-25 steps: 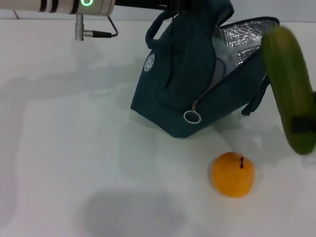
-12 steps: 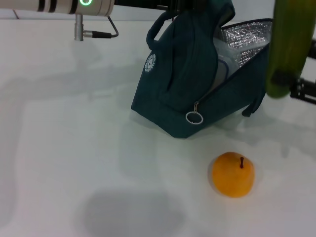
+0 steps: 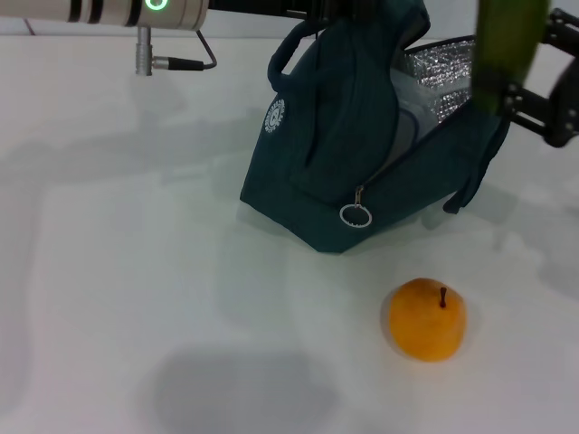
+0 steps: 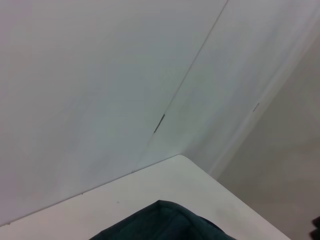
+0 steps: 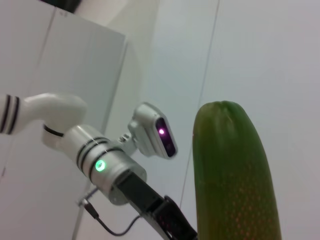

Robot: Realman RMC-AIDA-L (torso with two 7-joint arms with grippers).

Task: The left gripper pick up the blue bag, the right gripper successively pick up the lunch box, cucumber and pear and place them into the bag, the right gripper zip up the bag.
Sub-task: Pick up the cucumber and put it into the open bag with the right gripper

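Cucumber (image 3: 507,50) clamped upright in right gripper (image 3: 534,86), poised over the bag (image 3: 362,154) mouth; left gripper (image 3: 339,9) holding handles up, jaws unseen.

I count one blue bag (image 3: 344,154), one cucumber (image 3: 507,50) and one pear (image 3: 427,319). One lunch box (image 3: 404,127) shows pale inside the bag. Two grippers: the left gripper (image 3: 339,11), the right gripper (image 3: 534,95).

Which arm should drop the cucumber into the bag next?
Right. The right gripper already carries the cucumber upright over the blue bag's open foil mouth. The left gripper is busy holding the bag's handles up.
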